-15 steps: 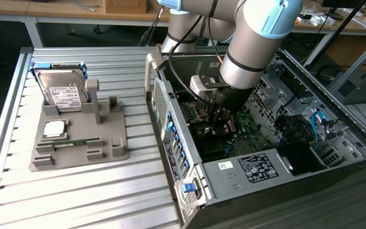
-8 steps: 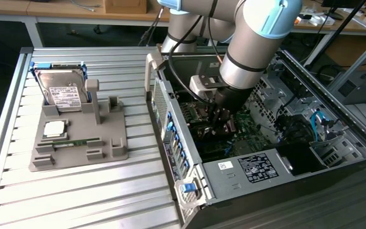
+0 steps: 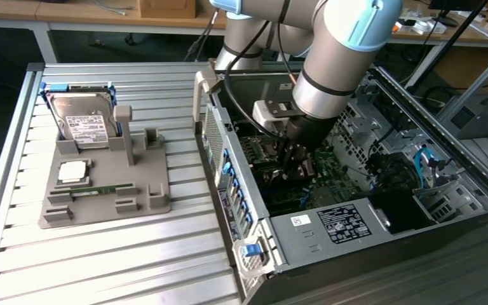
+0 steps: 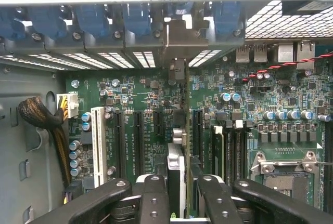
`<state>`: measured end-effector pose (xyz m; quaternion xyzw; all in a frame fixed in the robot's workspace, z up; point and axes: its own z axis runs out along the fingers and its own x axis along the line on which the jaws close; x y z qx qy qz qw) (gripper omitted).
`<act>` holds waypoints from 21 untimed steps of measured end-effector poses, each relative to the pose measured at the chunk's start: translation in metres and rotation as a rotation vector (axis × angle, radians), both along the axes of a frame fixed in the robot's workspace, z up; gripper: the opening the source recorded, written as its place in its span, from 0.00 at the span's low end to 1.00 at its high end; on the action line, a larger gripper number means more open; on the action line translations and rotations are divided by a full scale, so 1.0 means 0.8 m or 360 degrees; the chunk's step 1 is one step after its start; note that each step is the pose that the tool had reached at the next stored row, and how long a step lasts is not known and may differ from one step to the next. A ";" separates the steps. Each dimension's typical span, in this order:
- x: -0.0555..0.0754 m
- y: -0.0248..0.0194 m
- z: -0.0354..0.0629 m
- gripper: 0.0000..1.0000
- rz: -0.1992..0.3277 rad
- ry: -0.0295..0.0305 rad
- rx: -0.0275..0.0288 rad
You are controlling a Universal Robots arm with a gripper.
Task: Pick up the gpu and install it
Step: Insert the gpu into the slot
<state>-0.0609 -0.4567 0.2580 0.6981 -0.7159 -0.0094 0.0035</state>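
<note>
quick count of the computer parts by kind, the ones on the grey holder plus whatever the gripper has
hard drive: 1
processor chip: 1
memory stick: 1
gpu, edge-on in the gripper over the motherboard: 1
total: 4

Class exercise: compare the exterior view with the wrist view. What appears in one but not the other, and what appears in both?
Exterior view alone: the grey parts holder beside the case, carrying the hard drive, a processor chip and a memory stick. Wrist view alone: the white expansion slot and empty processor socket. Both: the green motherboard, blue slot latches and the claw closed on the gpu, held edge-on over the slots.
</note>
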 end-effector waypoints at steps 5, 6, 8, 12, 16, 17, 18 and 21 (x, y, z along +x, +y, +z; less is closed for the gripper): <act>0.000 0.0033 -0.001 0.27 -0.0008 -0.00001 -0.00076; 0.000 0.0044 -0.002 0.27 -0.0008 -0.00001 -0.00077; 0.000 0.0058 -0.002 0.27 -0.0007 0.00003 -0.00086; 0.000 0.0065 -0.003 0.27 -0.0008 -0.00001 -0.00082; 0.000 0.0065 -0.003 0.27 -0.0007 0.00000 -0.00082; 0.000 0.0064 -0.003 0.27 -0.0007 0.00000 -0.00083; 0.000 0.0065 -0.003 0.27 -0.0007 0.00000 -0.00083; 0.000 0.0064 -0.004 0.27 -0.0007 0.00001 -0.00084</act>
